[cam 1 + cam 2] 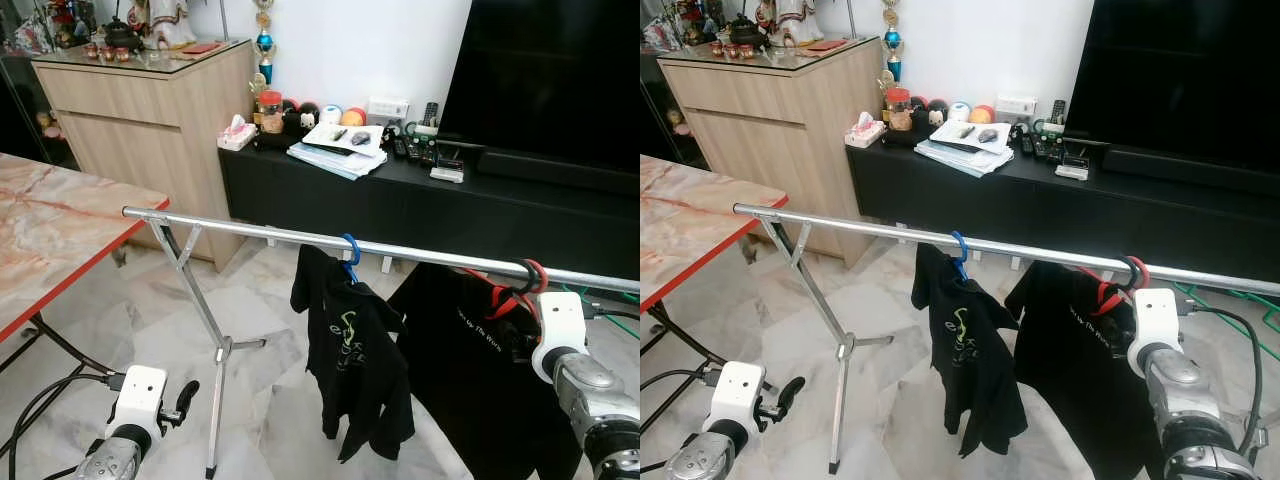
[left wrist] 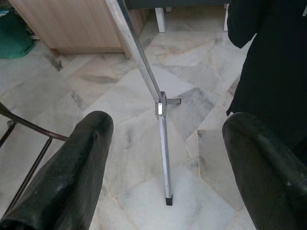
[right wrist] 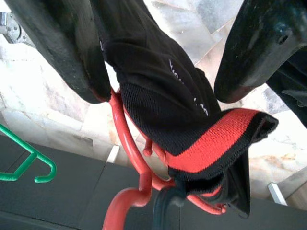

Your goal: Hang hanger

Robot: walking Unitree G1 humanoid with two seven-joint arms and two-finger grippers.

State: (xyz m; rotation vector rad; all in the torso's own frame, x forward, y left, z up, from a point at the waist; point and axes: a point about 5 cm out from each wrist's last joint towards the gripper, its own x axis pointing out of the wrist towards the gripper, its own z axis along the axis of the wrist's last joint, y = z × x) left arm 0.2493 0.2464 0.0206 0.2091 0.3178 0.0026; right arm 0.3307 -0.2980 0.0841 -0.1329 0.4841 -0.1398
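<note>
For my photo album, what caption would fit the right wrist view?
Right gripper open around the black T-shirt draped over a red hanger, above the marble floor.

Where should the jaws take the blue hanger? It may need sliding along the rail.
Grip the blue hanger at its neck, just under the rail, coming from the robot's side. The black shirt drapes over everything lower, leaving only the hook and neck bare.
</note>
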